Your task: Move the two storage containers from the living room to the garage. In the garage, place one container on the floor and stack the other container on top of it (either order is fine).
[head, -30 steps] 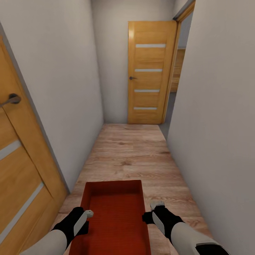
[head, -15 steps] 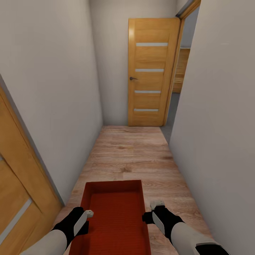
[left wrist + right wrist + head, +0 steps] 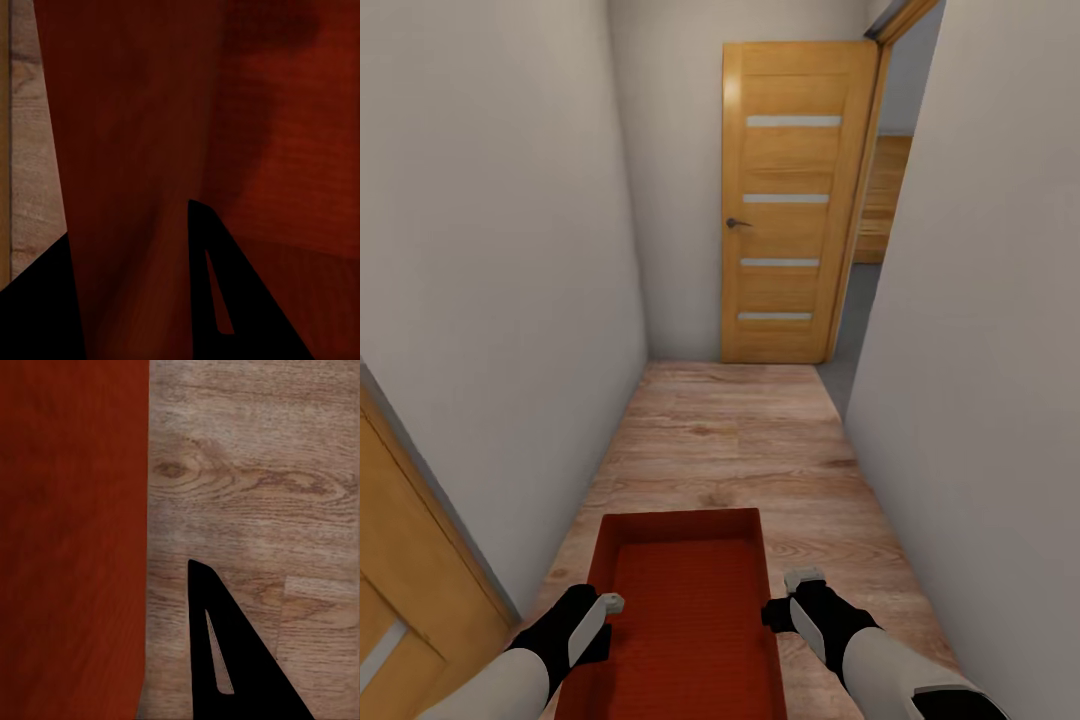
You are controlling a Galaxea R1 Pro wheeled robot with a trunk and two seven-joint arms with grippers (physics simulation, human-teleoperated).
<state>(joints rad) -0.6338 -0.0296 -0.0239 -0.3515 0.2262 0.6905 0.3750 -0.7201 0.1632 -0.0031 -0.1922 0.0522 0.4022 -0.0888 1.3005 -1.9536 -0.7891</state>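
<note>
Box (image 3: 682, 620) rides low between both arms, over the wood floor (image 3: 740, 440) | left gripper (image 3: 603, 606) clamped on its left wall, to carry it | right gripper (image 3: 792, 600) beside right wall, grip unclear | door (image 3: 785, 200) ahead

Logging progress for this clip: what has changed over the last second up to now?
The robot has rolled forward along the corridor: the near door at the left has slid almost out of the head view, and the far door and the opening beside it look nearer. The storage container stays between the left gripper and the right gripper, all placed as before, above the wood-plank floor.
</note>
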